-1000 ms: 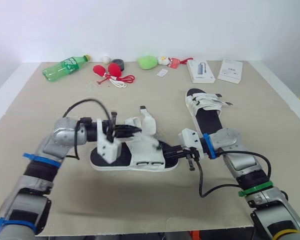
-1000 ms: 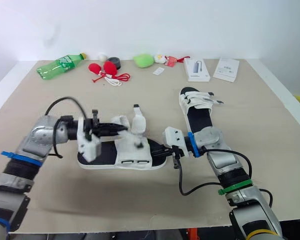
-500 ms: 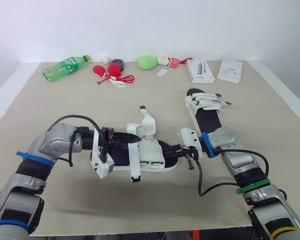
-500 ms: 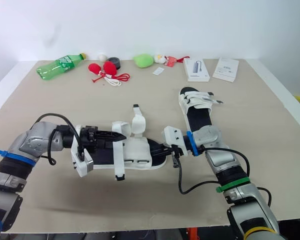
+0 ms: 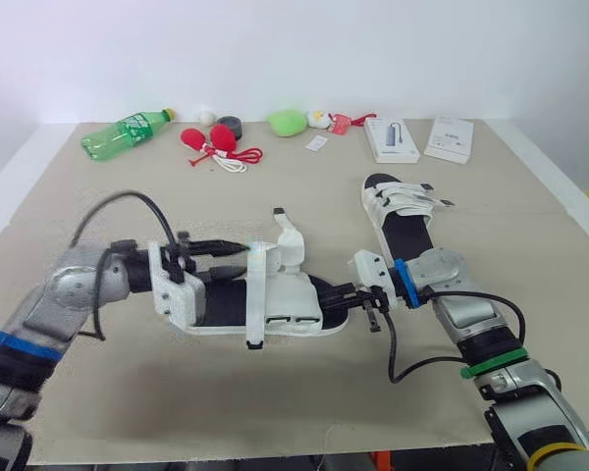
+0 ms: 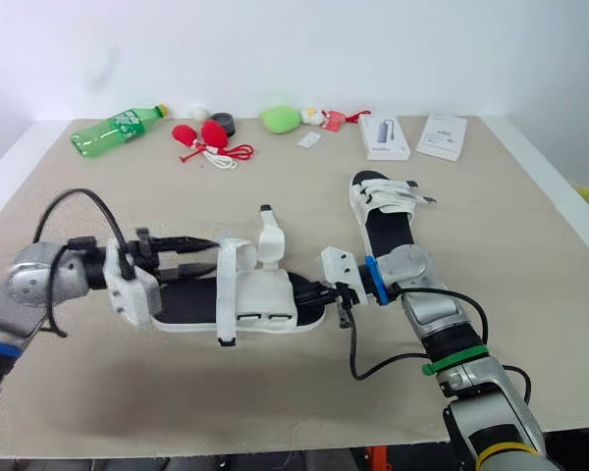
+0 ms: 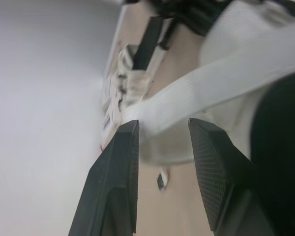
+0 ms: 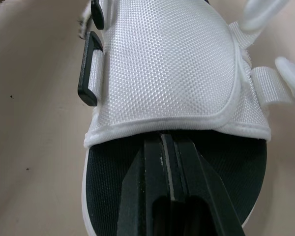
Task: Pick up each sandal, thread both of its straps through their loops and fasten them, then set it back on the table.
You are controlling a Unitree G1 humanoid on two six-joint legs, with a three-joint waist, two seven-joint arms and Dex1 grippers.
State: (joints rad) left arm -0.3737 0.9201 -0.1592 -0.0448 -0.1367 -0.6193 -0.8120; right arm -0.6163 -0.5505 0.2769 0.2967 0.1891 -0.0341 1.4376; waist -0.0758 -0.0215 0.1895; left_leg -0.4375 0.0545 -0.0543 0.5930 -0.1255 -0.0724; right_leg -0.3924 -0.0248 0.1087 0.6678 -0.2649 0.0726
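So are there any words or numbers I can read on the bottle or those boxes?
No text here can be read.
Green bottle: the label has white marks, too small to read.
White box with a grey picture: print too blurred to read.
Flat white box: print too small to read.
Small white card: too small to read.

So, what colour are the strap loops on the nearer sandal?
Black: the loops stand out against the white upper, best in the right wrist view.

White mesh sandal (image 5: 290, 294) with black sole; second sandal (image 5: 398, 203) alike; beige tabletop (image 5: 304, 196); green bottle (image 5: 126, 132).
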